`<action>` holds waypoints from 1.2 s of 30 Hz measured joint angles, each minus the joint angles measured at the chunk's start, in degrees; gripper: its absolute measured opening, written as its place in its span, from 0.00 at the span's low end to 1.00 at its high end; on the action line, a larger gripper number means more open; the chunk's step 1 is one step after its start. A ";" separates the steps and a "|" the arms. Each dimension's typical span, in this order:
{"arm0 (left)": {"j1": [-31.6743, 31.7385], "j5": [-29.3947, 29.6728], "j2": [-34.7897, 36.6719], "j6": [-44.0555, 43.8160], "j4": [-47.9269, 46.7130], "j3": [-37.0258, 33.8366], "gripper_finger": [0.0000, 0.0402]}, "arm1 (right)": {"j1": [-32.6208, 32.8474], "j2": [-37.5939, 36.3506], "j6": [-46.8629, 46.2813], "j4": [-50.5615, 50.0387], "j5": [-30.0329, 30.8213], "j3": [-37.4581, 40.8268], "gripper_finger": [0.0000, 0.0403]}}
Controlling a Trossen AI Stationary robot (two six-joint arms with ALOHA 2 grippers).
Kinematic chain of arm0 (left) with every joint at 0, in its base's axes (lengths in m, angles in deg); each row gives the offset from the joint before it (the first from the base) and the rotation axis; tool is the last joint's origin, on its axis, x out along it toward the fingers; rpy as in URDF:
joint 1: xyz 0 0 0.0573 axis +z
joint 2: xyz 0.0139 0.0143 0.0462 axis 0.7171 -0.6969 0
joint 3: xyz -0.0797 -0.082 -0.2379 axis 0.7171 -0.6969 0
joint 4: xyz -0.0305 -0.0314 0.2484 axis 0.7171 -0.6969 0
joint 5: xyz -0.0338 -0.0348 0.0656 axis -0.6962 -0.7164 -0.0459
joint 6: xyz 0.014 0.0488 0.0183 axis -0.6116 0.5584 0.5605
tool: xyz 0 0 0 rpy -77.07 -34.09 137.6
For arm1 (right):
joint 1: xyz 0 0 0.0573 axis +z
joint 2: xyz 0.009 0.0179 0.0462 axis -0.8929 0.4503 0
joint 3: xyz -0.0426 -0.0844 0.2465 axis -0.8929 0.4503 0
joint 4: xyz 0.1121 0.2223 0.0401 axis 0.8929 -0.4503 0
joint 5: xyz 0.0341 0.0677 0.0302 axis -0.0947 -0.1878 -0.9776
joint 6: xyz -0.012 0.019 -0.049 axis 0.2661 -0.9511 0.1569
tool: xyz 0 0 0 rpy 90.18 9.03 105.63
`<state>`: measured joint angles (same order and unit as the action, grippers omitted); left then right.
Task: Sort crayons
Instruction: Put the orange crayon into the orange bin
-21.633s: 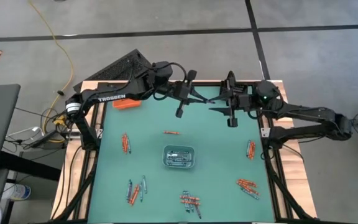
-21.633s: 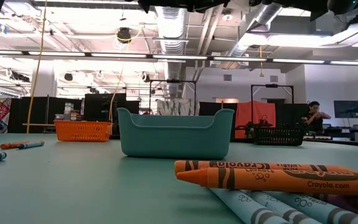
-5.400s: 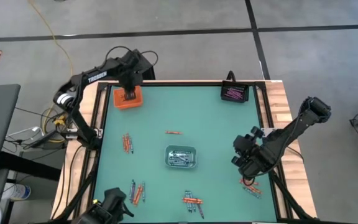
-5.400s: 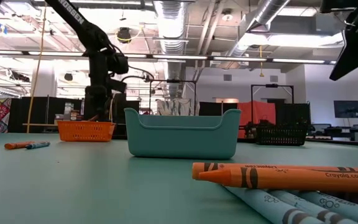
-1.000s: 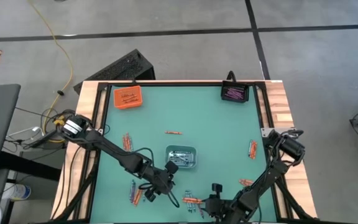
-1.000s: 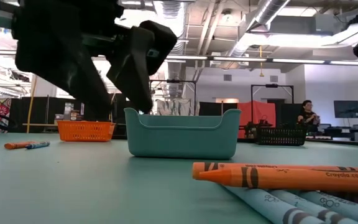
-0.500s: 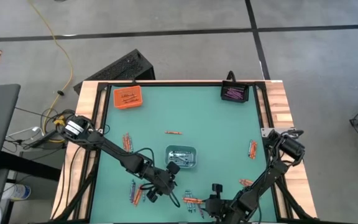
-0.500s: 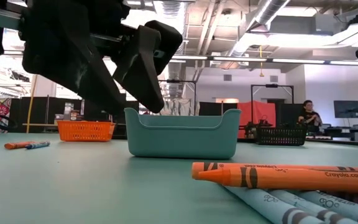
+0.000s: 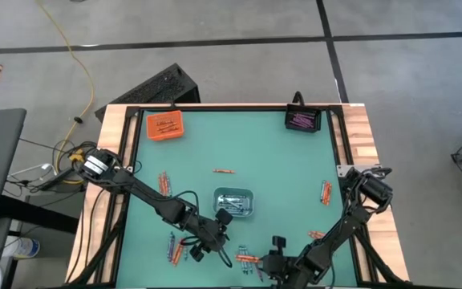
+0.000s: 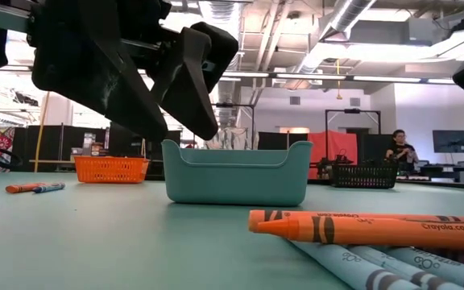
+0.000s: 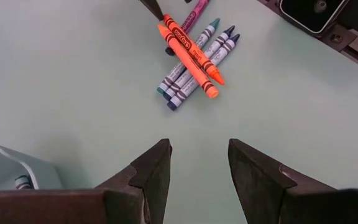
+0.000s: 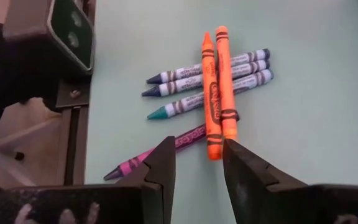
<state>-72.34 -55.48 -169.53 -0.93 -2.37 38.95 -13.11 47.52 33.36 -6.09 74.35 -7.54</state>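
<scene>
We see the left gripper [image 11: 197, 163] hanging low over the near middle of the green table [image 9: 279, 168], its two dark fingers [image 11: 151, 171] parted with bare mat between them and nothing held; in the low view its body looms dark and cuts off much of the left half of the room. The right gripper [image 12: 197, 163] sits at the near edge, just right of the left one, jaws likewise apart and empty, though from above it is mostly lost under its own arm. Between the two lies a small pile of crayons [image 11: 191, 53]: two orange ones crossed over three grey-blue ones, with a purple-pink stick poking out beneath, partly cut off in the left wrist view. In the low view the same pile fills the near right corner and runs out of the picture. Just beyond the left gripper stands the teal-green tray [image 9: 233, 202] at the table's middle, holding several crayons whose colours we cannot make out. Other crayon clusters lie scattered: one at the near left [image 9: 175, 245], one at the left [image 9: 163, 183], a single one [image 9: 224, 171] beyond the tray, and some at the right [image 9: 324, 193]. The orange tray [image 9: 164, 126] sits at the far left corner, the black tray [image 9: 302, 120] at the far right, purple-pink sticks inside.
</scene>
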 joint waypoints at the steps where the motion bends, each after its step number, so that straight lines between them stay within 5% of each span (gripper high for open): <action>1: 0.00 0.00 0.00 0.00 0.03 0.00 0.38 | 0.00 0.00 0.01 0.02 0.07 0.00 0.31; 30: 0.00 -0.01 0.04 0.17 0.48 0.00 0.38 | -0.36 0.43 -0.50 -2.88 -2.75 0.00 0.24; 36: 0.00 0.00 0.04 0.44 0.59 0.00 0.38 | -0.28 0.00 1.59 -13.12 -2.78 -4.20 0.23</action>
<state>-72.34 -55.49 -169.48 -0.49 -1.78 38.95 -13.39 47.52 34.96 -19.20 71.57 -11.74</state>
